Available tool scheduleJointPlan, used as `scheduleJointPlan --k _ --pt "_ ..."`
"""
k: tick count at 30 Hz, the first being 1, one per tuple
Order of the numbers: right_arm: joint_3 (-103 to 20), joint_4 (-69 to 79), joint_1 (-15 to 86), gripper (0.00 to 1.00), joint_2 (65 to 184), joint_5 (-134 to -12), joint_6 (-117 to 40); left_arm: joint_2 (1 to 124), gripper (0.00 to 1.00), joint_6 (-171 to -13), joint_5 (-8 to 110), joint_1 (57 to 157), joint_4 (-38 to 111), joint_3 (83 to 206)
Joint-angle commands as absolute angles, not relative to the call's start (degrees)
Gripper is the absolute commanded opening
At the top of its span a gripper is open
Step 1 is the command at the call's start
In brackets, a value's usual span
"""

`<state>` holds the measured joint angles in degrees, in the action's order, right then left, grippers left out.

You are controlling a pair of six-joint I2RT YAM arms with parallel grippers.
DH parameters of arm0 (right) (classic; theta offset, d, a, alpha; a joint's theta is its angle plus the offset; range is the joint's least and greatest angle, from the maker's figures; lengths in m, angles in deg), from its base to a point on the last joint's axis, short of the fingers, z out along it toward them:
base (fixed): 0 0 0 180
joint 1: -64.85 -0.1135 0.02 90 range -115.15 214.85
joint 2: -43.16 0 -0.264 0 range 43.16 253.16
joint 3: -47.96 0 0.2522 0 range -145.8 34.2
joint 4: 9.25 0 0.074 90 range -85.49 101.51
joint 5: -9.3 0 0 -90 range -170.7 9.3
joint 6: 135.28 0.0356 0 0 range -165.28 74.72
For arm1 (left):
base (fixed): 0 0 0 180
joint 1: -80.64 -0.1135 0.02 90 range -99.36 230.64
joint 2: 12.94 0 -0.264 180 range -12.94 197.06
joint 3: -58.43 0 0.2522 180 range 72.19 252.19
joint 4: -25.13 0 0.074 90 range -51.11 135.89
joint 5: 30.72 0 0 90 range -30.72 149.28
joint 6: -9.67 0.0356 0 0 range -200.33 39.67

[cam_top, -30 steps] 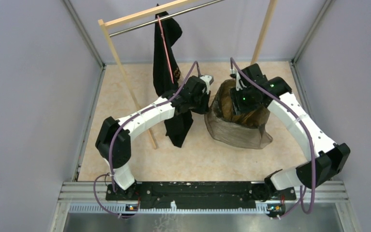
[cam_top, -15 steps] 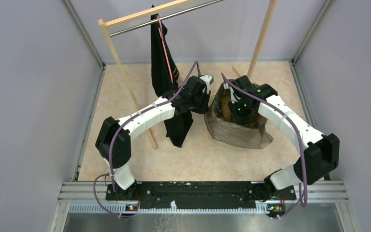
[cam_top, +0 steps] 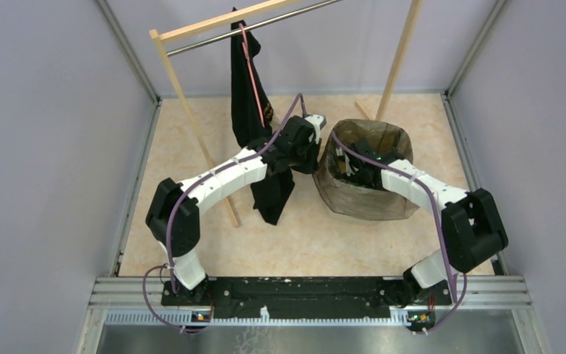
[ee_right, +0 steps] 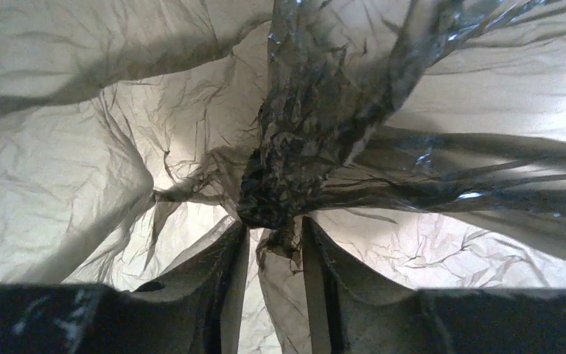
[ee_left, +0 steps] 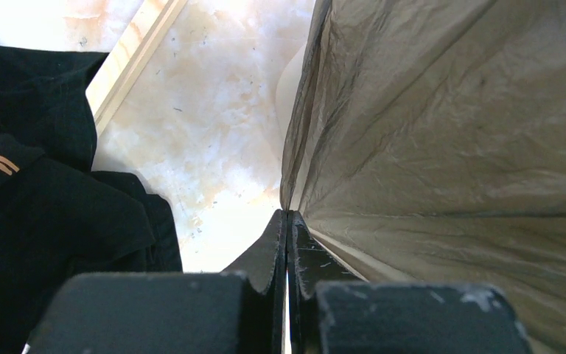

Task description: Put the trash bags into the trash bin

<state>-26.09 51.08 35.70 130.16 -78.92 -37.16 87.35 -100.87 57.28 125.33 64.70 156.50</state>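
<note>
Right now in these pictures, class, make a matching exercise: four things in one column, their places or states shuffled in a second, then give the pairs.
Things
1. left pincer
2. right pincer
3. black T-shirt
4. trash bag

States
A. hangs from the wooden rack
B. drapes over the trash bin
C. pinches film outside the bin
D. reaches down inside the bin

Pairs: 1-C, 2-D, 3-A, 4-B
</note>
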Motion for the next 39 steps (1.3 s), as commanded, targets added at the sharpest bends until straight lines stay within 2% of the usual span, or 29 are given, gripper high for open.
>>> scheduleJointPlan --k 1,10,14,17,24,28,32,36,39 --pt "-23.47 41.72 35.05 0.34 127.1 -77.01 -35.47 87.75 0.0 -99.84 57.67 125.45 63.72 157.13" --pt "-20.76 38.71 35.06 0.41 127.88 -79.73 -34.6 87.9 0.0 -100.16 56.7 125.47 64.13 158.1" --pt "-24.14 43.89 35.06 0.57 123.69 -83.49 -33.27 86.59 0.2 -100.3 57.11 125.47 64.94 158.29" --pt "-26.46 46.48 35.06 0.65 118.99 -84.82 -33.28 85.05 0.26 -100.28 57.8 125.47 65.61 158.29" --pt "-29.79 49.79 35.06 0.66 114.0 -87.73 -33.26 80.02 0.43 -99.52 58.78 125.47 68.05 158.06" --pt "-31.01 49.76 35.08 0.7 112.79 -88.34 -33.05 76.94 0.5 -98.77 62.3 125.47 69.68 157.6" --pt "-31.73 48.52 35.09 0.75 112.41 -89.71 -32.17 72.68 0.62 -98.12 63.73 125.47 70.01 156.58" --pt "-31.18 48.92 35.18 0.76 113.64 -96.55 -28.58 68.3 0.8 -97.26 57.67 125.26 67.87 157.14" --pt "-28.64 48.14 35.19 0.81 113.24 -98.16 -26.05 66.58 0.89 -95.96 50.35 125.12 67.05 160.6"
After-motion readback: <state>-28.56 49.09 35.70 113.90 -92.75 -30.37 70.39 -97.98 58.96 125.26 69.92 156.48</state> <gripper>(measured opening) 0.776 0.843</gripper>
